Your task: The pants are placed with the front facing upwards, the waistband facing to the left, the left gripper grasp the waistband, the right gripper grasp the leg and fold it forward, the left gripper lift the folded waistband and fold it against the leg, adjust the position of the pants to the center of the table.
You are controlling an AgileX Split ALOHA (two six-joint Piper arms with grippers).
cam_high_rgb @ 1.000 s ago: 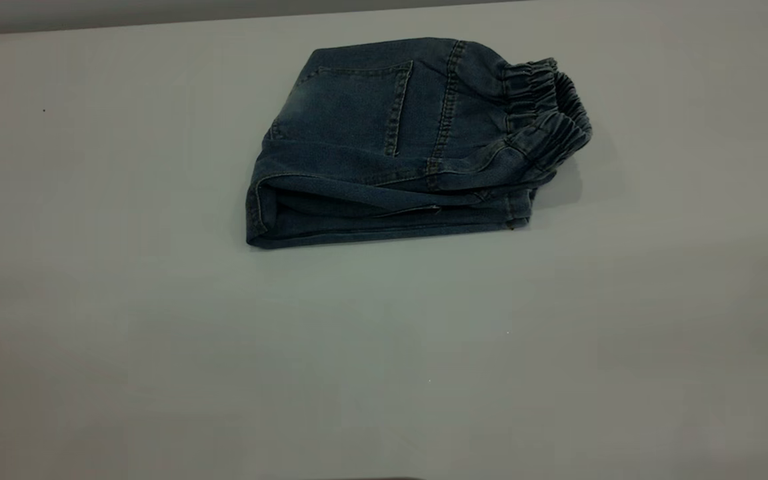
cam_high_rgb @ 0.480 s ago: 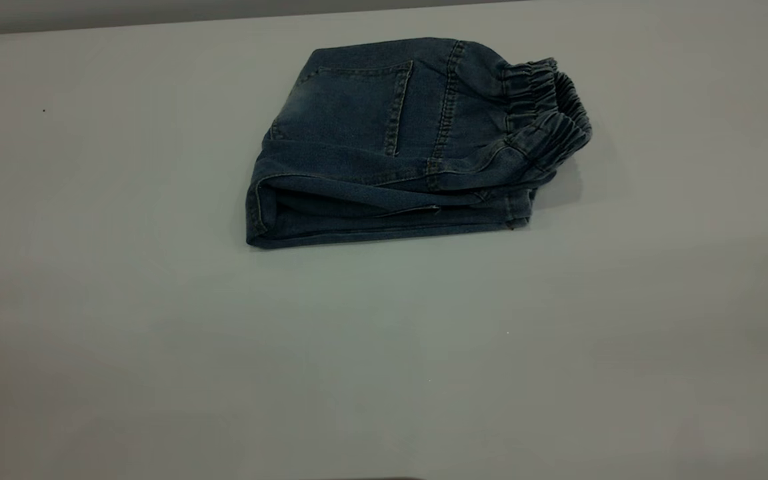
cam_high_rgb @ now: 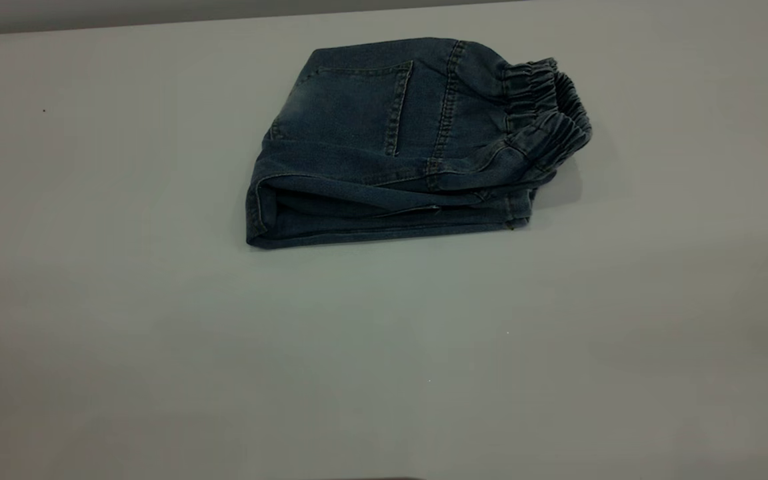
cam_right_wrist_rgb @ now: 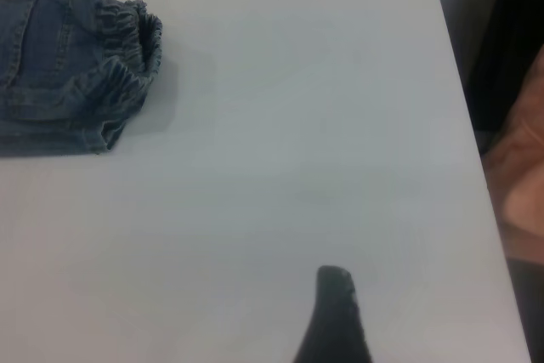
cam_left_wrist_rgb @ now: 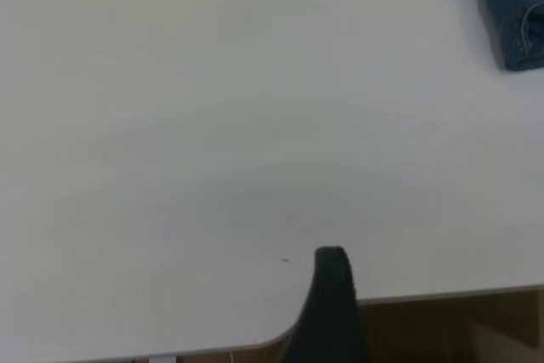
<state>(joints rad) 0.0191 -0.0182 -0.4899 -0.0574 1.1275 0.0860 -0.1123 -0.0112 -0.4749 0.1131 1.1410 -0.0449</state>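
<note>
The pants are folded in a bundle near the desk's far edge, long axis running along that edge, waistband toward the right arm. Neither gripper touches them; only one dark fingertip shows per wrist view, so finger state cannot be told.

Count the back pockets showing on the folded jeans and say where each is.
1. One pocket lies on the top layer of the folded jeans, left of the elastic waistband. Others may be hidden in the folds.
</note>
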